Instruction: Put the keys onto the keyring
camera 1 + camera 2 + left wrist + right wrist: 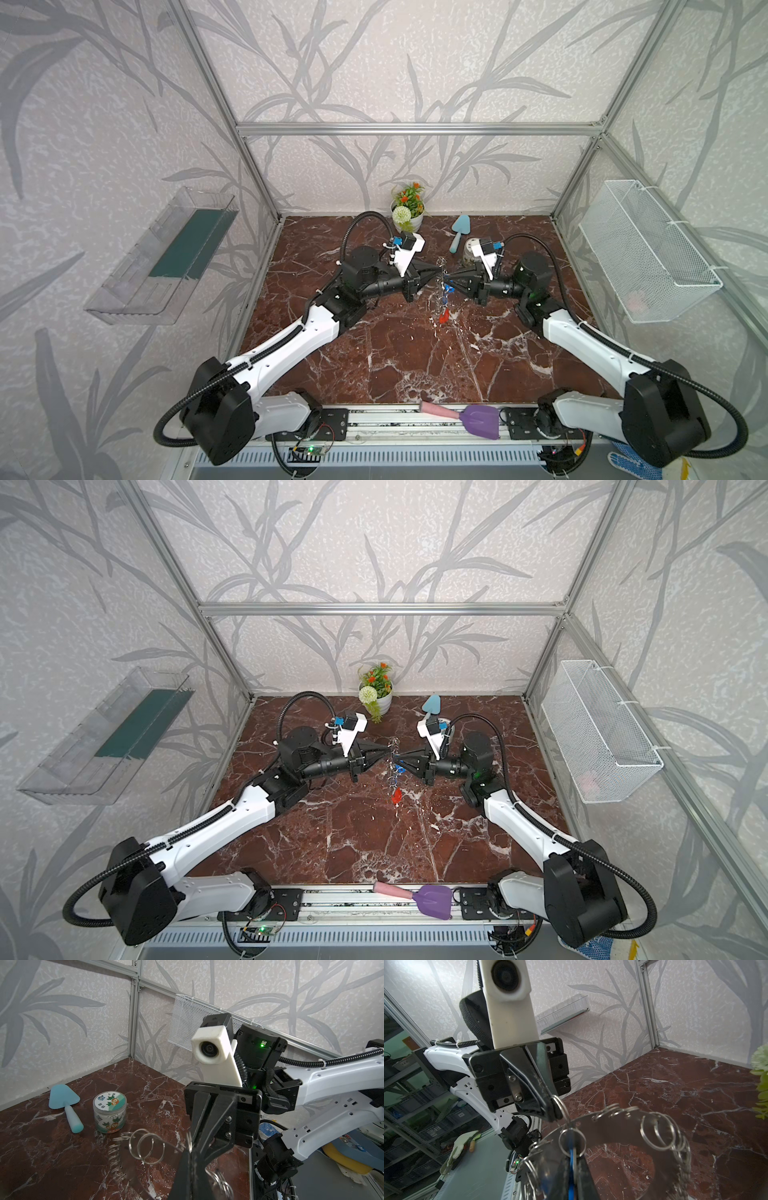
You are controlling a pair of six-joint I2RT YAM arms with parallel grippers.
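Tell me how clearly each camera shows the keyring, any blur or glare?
In both top views the keyring is tiny and glinting, rings hard to separate; in the left wrist view its plate smears out of focus while the jar behind is crisp; in the right wrist view the far rings are sharp, the blue key close up blurred.

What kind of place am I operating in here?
Most likely a robot test cell in a lab or workshop: an aluminium frame with wallpapered panels boxes in a marble-look tabletop, and storage racks stand outside it.
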